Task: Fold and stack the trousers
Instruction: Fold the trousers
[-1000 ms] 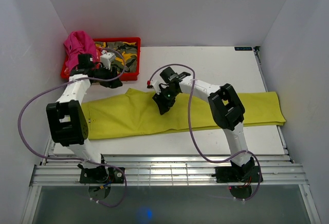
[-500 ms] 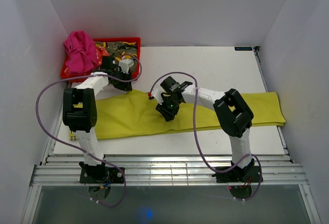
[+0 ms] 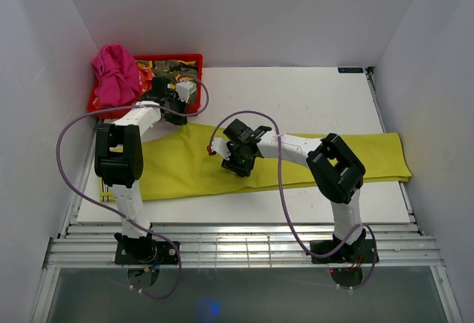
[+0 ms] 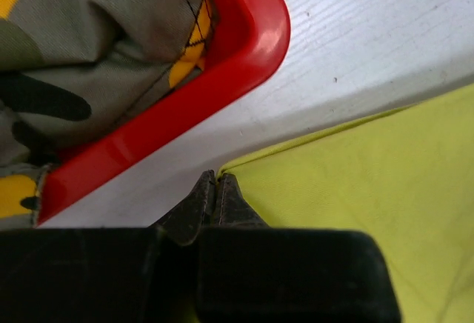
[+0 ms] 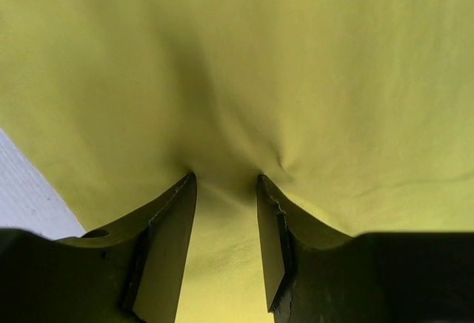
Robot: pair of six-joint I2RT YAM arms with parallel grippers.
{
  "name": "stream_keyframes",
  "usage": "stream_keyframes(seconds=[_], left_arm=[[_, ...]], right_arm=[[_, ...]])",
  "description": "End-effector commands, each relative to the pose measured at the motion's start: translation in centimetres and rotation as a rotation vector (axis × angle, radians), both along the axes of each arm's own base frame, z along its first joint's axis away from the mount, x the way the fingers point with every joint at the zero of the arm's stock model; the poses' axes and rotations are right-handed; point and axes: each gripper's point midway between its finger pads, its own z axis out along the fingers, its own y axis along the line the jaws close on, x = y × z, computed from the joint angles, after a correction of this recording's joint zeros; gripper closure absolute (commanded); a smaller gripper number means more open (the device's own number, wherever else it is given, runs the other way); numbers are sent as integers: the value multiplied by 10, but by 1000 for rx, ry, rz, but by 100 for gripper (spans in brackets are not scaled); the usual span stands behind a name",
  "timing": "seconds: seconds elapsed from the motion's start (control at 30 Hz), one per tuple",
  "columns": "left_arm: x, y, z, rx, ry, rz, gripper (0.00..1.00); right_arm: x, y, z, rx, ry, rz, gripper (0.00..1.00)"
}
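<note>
The lime yellow-green trousers [image 3: 333, 158] lie spread flat, left to right, over the white table. My left gripper [image 3: 180, 118] is at their far upper-left corner, beside the red tray. In the left wrist view its jaws [image 4: 216, 179] are shut, and the tip of the trousers' corner [image 4: 355, 190] is pinched between them. My right gripper [image 3: 235, 163] is down on the middle of the trousers. In the right wrist view it [image 5: 224, 182] is open, both fingertips [image 5: 185, 190] pressing into the trousers [image 5: 244, 56], which dimple around them.
A red tray [image 3: 194, 60] at the back left holds a camouflage-patterned cloth [image 3: 174, 70]; its rounded corner [image 4: 244, 71] is close to my left fingers. A pink cloth [image 3: 115, 71] hangs over the tray's left end. White walls close in on three sides.
My left gripper swung right from the tray to the trousers' upper corner and shut there. My right gripper shifted slightly toward the near left and stayed open on the cloth.
</note>
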Motion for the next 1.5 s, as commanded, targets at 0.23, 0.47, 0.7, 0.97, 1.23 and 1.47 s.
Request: stream_keyframes(seconds=[0.23, 0.47, 0.7, 0.97, 1.23, 1.47], left_arm=[[46, 1, 46, 81, -284, -45, 100], [49, -25, 60, 55, -277, -90, 83], [-8, -27, 126, -99, -219, -43, 35], [-121, 14, 85, -59, -13, 55, 27], [-173, 58, 1, -56, 195, 186, 32], [-193, 113, -58, 53, 351, 369, 35]], right_arm=[[-65, -31, -55, -193, 146, 119, 56], [-67, -11, -46, -168, 152, 129, 52], [-25, -3, 28, -6, 72, 10, 25], [2, -72, 73, 105, 181, -201, 19], [3, -205, 67, 38, 251, -491, 25], [8, -290, 80, 44, 229, -678, 25]])
